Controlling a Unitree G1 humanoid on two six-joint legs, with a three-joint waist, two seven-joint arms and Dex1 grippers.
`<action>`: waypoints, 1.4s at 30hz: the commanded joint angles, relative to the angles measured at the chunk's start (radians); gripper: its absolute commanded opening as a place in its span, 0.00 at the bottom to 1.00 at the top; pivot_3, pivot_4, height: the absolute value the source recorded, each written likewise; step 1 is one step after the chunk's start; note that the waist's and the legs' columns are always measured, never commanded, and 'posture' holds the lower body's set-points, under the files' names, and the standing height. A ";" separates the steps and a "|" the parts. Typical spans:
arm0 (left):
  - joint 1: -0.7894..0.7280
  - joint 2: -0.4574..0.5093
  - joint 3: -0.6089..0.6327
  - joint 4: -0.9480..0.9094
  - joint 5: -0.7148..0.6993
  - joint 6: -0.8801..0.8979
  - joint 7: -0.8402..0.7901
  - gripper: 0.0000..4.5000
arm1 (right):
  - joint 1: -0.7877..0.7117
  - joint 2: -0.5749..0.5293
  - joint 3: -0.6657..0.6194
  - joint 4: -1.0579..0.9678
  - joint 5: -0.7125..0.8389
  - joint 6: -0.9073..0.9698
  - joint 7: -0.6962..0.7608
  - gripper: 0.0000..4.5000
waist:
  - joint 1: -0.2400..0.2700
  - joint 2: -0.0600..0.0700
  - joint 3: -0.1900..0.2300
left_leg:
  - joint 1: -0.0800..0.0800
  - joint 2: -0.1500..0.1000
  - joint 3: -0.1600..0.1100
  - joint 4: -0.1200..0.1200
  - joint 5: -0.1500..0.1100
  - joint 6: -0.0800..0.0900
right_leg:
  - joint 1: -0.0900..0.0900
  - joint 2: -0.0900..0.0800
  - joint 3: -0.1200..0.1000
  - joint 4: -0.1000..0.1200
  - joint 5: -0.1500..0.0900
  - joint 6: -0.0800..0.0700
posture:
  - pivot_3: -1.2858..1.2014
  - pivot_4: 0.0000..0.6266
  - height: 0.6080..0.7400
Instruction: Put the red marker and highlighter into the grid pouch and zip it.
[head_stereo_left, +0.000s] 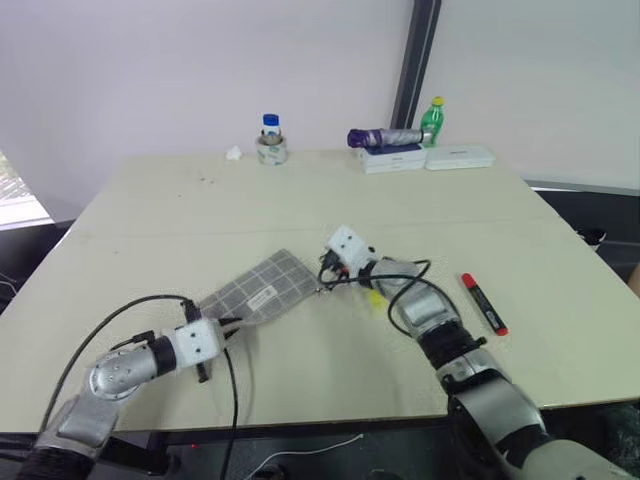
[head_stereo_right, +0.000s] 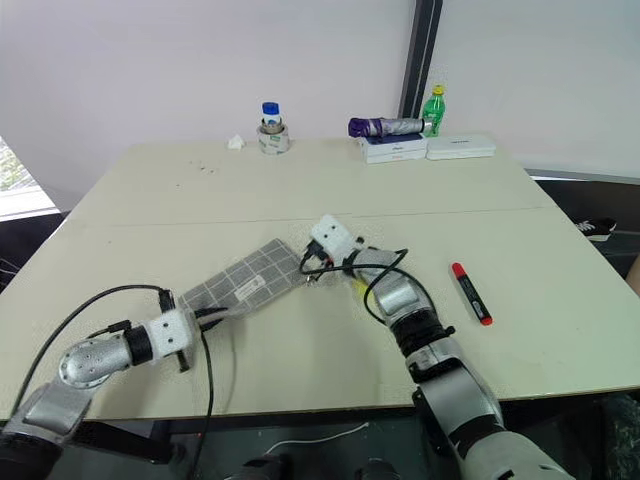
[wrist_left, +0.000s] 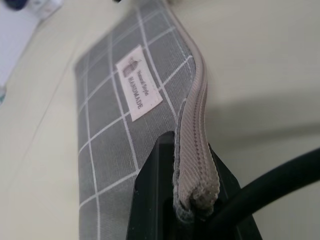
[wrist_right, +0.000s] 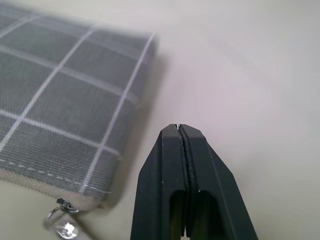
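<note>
The grid pouch (head_stereo_left: 262, 288) lies flat on the table, label up. My left gripper (head_stereo_left: 228, 325) is shut on the pouch's near-left end, and its fingers (wrist_left: 155, 170) pinch the zipper edge (wrist_left: 196, 125). My right gripper (wrist_right: 179, 127) is shut with nothing in it, just off the pouch's far-right corner, close to the metal zipper pull (wrist_right: 62, 222). A bit of the yellow highlighter (head_stereo_left: 374, 297) shows on the table, the rest hidden under my right arm. The red marker (head_stereo_left: 484, 303) lies on the table to the right of that arm.
Along the table's far edge stand a blue-capped small bottle (head_stereo_left: 271, 140), a crumpled white scrap (head_stereo_left: 234, 153), a purple object (head_stereo_left: 385, 137) on white boxes (head_stereo_left: 458, 157), and a green bottle (head_stereo_left: 432, 120). A black cable (head_stereo_left: 232, 385) trails from my left wrist over the near edge.
</note>
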 joint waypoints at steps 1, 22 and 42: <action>-0.021 -0.031 0.066 -0.166 -0.137 0.218 0.038 0.02 | -0.020 -0.058 -0.080 -0.156 0.051 0.005 0.033 0.00 | -0.004 0.000 0.000 | 0.000 0.000 0.000 0.000 0.000 0.000 | 0.000 0.000 0.000 0.000 0.000 0.000 | 0.52 0.24 0.98; -0.054 -0.195 0.010 -0.355 -0.157 0.454 0.148 0.00 | 0.113 -0.123 -0.143 -0.440 0.241 0.400 0.105 0.98 | -0.008 0.000 0.000 | 0.001 -0.001 0.001 0.000 0.000 0.000 | 0.002 0.001 0.001 0.000 0.000 0.000 | 0.52 0.24 0.98; -0.064 -0.242 -0.014 -0.361 -0.126 0.502 0.206 0.00 | 0.132 -0.074 -0.040 -0.556 0.240 0.435 0.084 0.01 | -0.008 0.000 0.000 | 0.001 -0.001 0.001 0.000 0.000 0.000 | 0.001 0.001 0.001 0.000 0.000 0.000 | 0.52 0.24 0.98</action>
